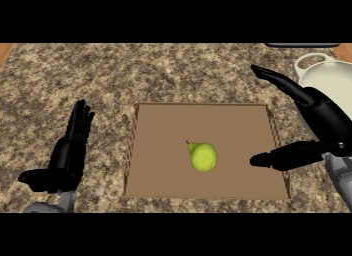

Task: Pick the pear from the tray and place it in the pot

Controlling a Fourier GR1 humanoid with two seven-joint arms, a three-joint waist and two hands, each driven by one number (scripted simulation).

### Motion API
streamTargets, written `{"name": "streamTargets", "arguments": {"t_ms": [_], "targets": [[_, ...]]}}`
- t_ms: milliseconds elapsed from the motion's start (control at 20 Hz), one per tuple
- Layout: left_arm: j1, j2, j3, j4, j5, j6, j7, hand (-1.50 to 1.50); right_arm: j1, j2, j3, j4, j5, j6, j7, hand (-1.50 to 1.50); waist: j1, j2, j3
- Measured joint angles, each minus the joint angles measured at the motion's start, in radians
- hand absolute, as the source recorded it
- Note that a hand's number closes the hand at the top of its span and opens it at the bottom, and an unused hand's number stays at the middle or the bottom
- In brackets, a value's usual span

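Pear's carrier first: tray (164, 180) mid-counter, pot (341, 85) off its far right corner. My right hand (323, 120), fingers spread and holding nothing, hangs over the tray's right edge, nearer than my left hand (64, 160), resting open. Pear (203, 156) lies tray-centre, left of my thumb, long axis near-to-far.

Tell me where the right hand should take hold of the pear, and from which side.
Probably round the wide lower body of the pear, coming from its right, where the open right hand is already nearest. It lies on its side on the tray, stem pointing up-left.
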Motion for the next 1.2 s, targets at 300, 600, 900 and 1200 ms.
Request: {"name": "streamTargets", "arguments": {"t_ms": [300,600,900,1200], "targets": [[0.015,-0.002,-0.002,-0.001,-0.002,-0.01,0.0,0.0,-0.048,-0.121,0.133,-0.064,0.09,0.159,0.227,-1.5,0.007,-0.002,-0.002],[0.004,-0.017,0.001,0.003,-0.01,-0.013,0.001,0.0,-0.143,-0.091,0.281,-0.092,0.149,0.286,0.505,-1.5,0.012,0.0,-0.002],[0.004,-0.041,0.014,0.001,-0.036,-0.015,0.017,0.0,-0.154,0.037,0.341,-0.042,0.227,0.34,0.622,-1.5,0.009,0.002,0.0],[-0.005,-0.051,0.044,0.011,-0.043,-0.045,0.025,0.0,-0.167,0.107,0.36,0.031,0.309,0.406,0.683,-1.5,0.008,0.002,0.0]]}}
